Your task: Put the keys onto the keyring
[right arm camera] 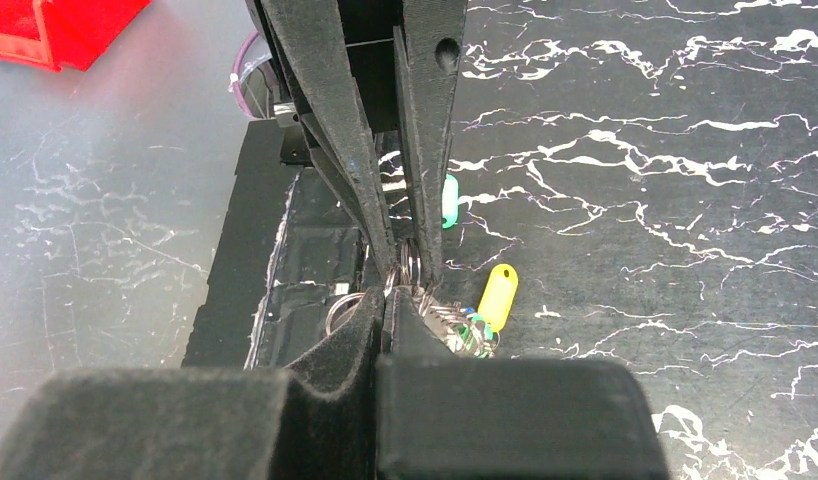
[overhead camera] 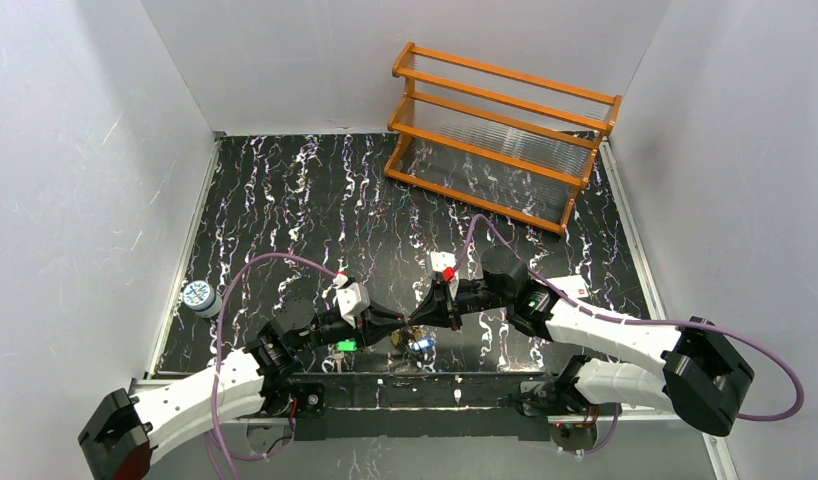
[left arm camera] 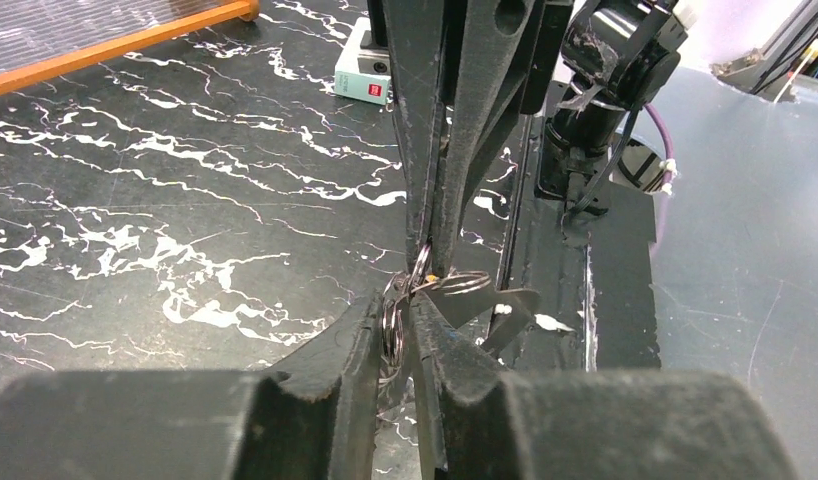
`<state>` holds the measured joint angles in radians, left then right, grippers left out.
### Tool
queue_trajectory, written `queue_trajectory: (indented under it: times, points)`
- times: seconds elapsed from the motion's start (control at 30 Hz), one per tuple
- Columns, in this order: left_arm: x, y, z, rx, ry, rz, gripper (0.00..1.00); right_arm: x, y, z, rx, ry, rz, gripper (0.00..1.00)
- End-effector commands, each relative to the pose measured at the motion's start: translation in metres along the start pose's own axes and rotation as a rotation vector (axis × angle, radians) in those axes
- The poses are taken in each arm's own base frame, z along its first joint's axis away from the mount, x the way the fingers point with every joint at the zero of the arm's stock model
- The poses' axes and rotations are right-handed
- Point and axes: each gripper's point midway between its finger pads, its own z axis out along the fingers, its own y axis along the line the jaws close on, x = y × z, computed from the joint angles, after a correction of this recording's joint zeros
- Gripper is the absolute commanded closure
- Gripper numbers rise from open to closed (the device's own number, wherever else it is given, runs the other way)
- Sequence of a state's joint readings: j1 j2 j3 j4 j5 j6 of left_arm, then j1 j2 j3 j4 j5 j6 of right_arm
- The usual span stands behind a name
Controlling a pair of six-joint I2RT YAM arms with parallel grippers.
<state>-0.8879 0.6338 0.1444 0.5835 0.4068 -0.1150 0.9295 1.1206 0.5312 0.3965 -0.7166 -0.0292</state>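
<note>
The left gripper (left arm camera: 397, 312), barely ajar, and the right gripper (right arm camera: 387, 305), fully closed, are both pinching the keyring (left arm camera: 455, 285), while the green key (right arm camera: 450, 200) is lying loose, seemingly unthreaded.

No legible writing anywhere we look.
We see a red sticker on the small white box on the table, and blue markings on the small round blue-white can (overhead camera: 199, 296); we can read neither.

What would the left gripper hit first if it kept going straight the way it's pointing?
The right gripper: the left gripper faces it tip to tip, with only the keyring between them, so contact would likely come almost at once.
</note>
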Motion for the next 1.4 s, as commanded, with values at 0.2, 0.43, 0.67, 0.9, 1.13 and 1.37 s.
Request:
queue_trajectory:
  times: [0.2, 0.43, 0.67, 0.9, 1.13, 1.37]
  points:
    - [-0.026, -0.005, 0.004, 0.028, -0.086, 0.043, 0.81, -0.02, 0.012, 0.0, -0.052, -0.063, -0.052, 0.99]
    - [-0.02, -0.007, 0.005, 0.042, -0.064, 0.038, 0.89, -0.022, 0.011, 0.0, -0.047, -0.069, -0.057, 0.99]
    - [-0.02, -0.004, 0.004, 0.021, -0.068, 0.032, 1.0, -0.023, 0.009, -0.001, -0.031, -0.06, -0.07, 0.99]
    - [-0.026, 0.006, 0.007, -0.041, 0.034, 0.018, 1.0, -0.021, -0.007, -0.005, 0.053, -0.004, -0.109, 0.8]
    - [-0.024, 0.009, 0.01, -0.054, 0.18, -0.009, 1.0, -0.025, -0.01, -0.005, 0.055, 0.018, -0.129, 0.66]
    - [-0.023, 0.007, 0.012, -0.032, 0.259, -0.005, 1.0, -0.026, -0.011, -0.002, 0.043, 0.022, -0.137, 0.74]
